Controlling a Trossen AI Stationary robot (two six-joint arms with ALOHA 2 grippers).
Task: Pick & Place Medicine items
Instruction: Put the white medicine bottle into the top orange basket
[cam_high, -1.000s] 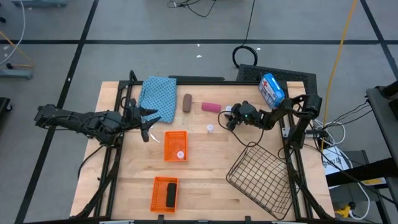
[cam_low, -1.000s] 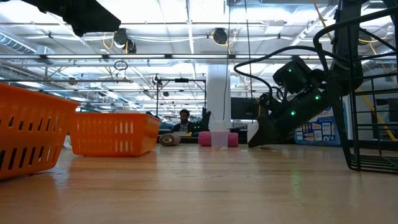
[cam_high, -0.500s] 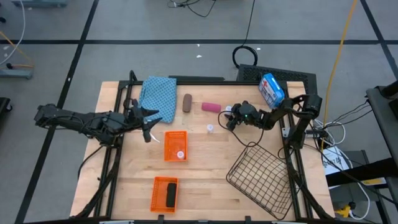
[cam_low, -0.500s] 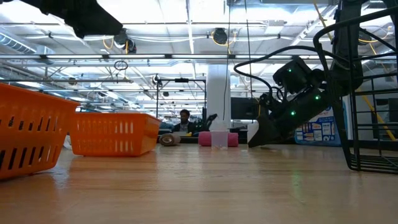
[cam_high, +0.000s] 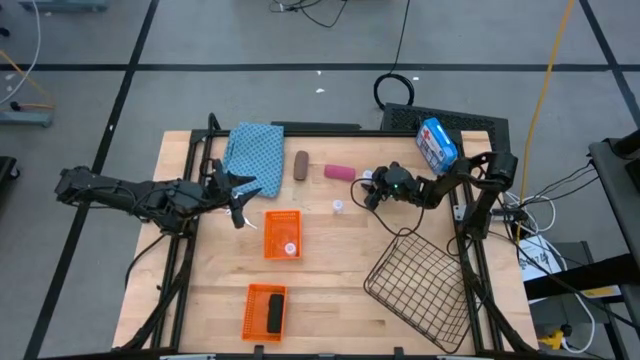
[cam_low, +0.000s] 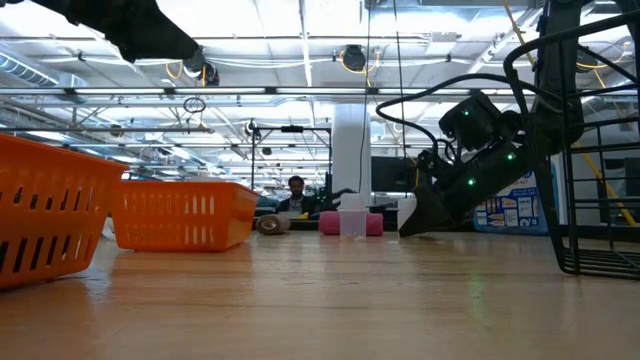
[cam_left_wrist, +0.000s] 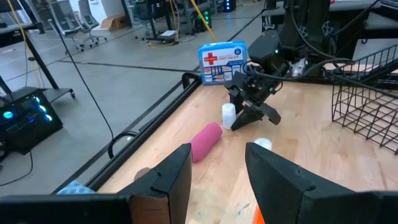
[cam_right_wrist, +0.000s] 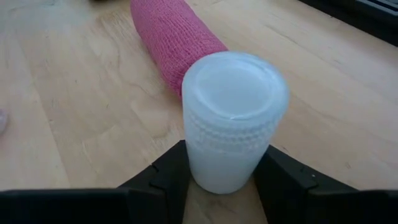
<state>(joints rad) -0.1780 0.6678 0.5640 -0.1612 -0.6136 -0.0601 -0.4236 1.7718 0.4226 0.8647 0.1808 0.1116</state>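
My right gripper (cam_high: 368, 188) is low over the table's far middle, shut on a white round vial (cam_right_wrist: 233, 118) that stands upright on the wood; it also shows in the left wrist view (cam_left_wrist: 229, 116). The pink cylinder (cam_high: 338, 172) lies just left of it, and the brown cylinder (cam_high: 302, 165) lies to its left. A second vial (cam_high: 338, 207) stands alone on the wood. A third vial (cam_high: 290, 249) sits in the orange basket (cam_high: 282, 218). The black cylinder (cam_high: 274, 312) lies in the nearer orange basket (cam_high: 252, 312). My left gripper (cam_high: 238, 203) is open and empty, above the table beside the blue cloth (cam_high: 253, 158). My right gripper pinches the vial's lower wall (cam_right_wrist: 202, 174) between its two fingers, one finger (cam_right_wrist: 165, 177) on each side. The fingers come in low, slanting from the table's right. The vial is upright; its foot shows between the fingers.
A blue-and-white box with a red cross (cam_high: 436, 143) stands at the far right corner. A black wire basket (cam_high: 420, 285) lies at the near right. Bare wood shows between the two orange baskets and the wire basket.
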